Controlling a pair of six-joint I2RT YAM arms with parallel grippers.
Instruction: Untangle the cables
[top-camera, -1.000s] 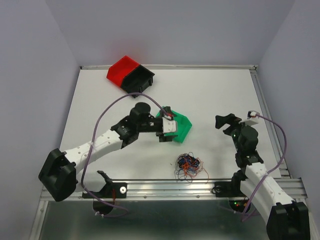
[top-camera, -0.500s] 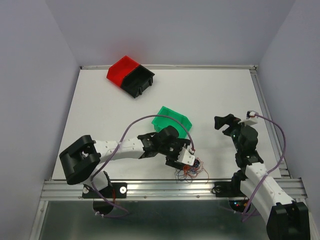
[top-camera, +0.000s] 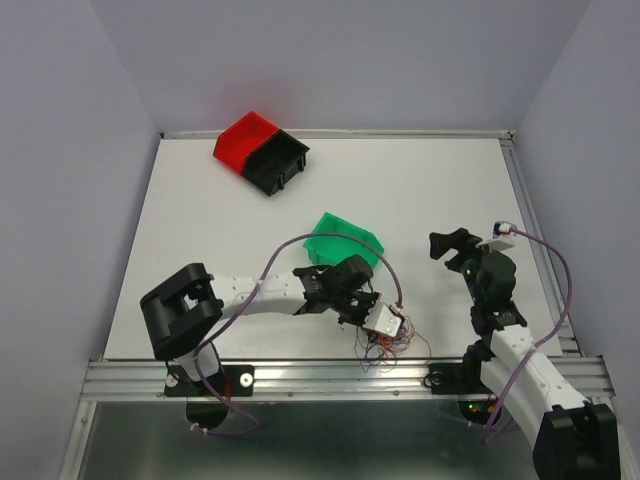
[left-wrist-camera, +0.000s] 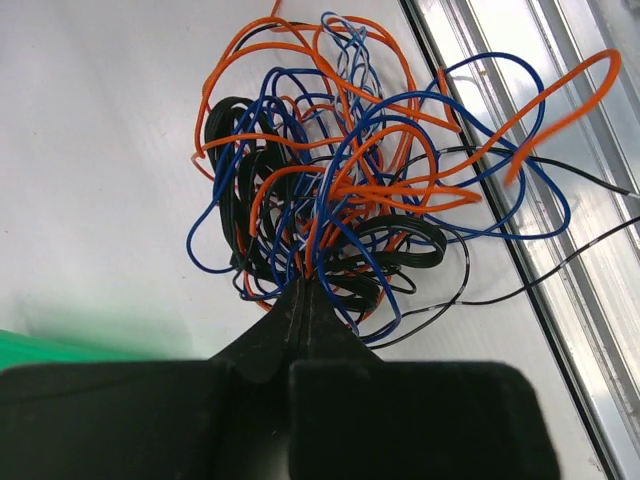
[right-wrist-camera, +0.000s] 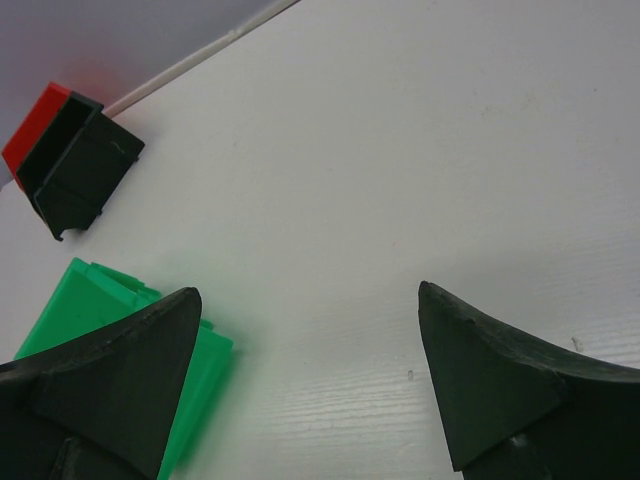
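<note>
While the left arm (top-camera: 255, 292) lies stretched low across the near part of the worktop (top-camera: 420, 190), the left hand (top-camera: 391, 331) sits in the cables (top-camera: 398, 345), a small knotted heap close to the near edge and just beside the metal rail (top-camera: 300, 372) that borders it. Wrist view of the left hand (left-wrist-camera: 303, 290): both fingers pressed together with no gap showing, several strands pinched at the tips. The cables (left-wrist-camera: 350, 190) fan out from that pinch as a loose ball of orange, blue and black loops, all crossed over one another; which single strands are actually caught cannot be told. One orange loop, some blue loops and two thin black strands reach over onto the rail (left-wrist-camera: 560, 180); the remainder lies on the white surface. The right hand (top-camera: 448, 243) is raised over the right part of the worktop, well apart from the heap. Its wrist view shows the right hand (right-wrist-camera: 307, 295) spread wide, nothing between the fingers, bare white surface below. A green bin (top-camera: 345, 238) lies near the middle of the worktop, just behind the left forearm; the same green bin (right-wrist-camera: 90, 300) shows at the lower left of the right wrist view. Far left corner: a red bin (top-camera: 243, 140) and a black bin (top-camera: 282, 160), touching side by side, well apart from the cables.
</note>
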